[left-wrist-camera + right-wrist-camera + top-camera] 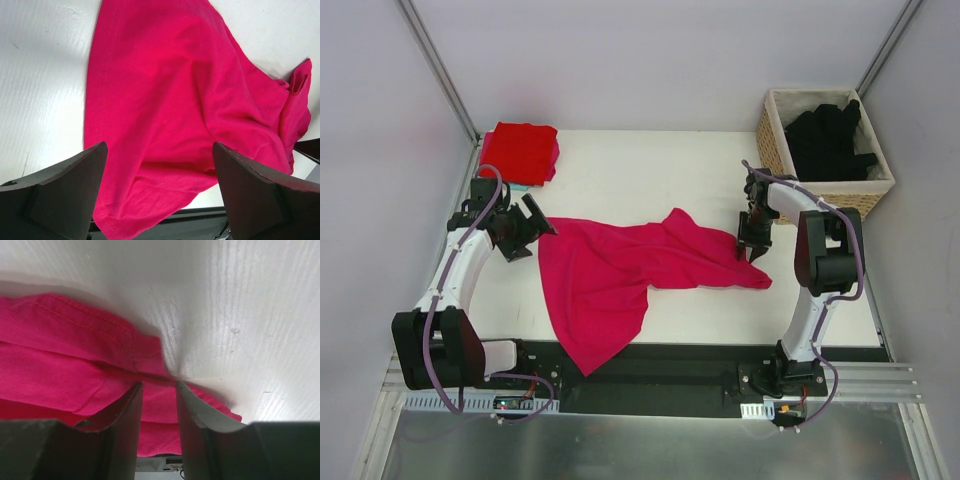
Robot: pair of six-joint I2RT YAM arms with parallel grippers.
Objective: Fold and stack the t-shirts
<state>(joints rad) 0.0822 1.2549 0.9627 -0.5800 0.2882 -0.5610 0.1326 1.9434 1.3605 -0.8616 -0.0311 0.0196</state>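
A magenta-pink t-shirt (610, 275) lies spread and rumpled across the middle of the table, its lower part hanging over the front edge. My left gripper (530, 230) is open at the shirt's left edge; in the left wrist view the shirt (165, 90) lies between and beyond the wide-apart jaws of that gripper (159, 150). My right gripper (752, 250) is at the shirt's right end, closing on a tented-up fold of the shirt (65, 350) at its fingertips (158, 385). A folded red t-shirt (520, 150) lies at the back left. Several black t-shirts (830, 135) fill the basket.
A woven wicker basket (850, 197) stands at the back right corner. The white table (640, 170) is bare behind the pink shirt. A black rail runs along the front edge (700, 355). Grey walls enclose the left, right and back.
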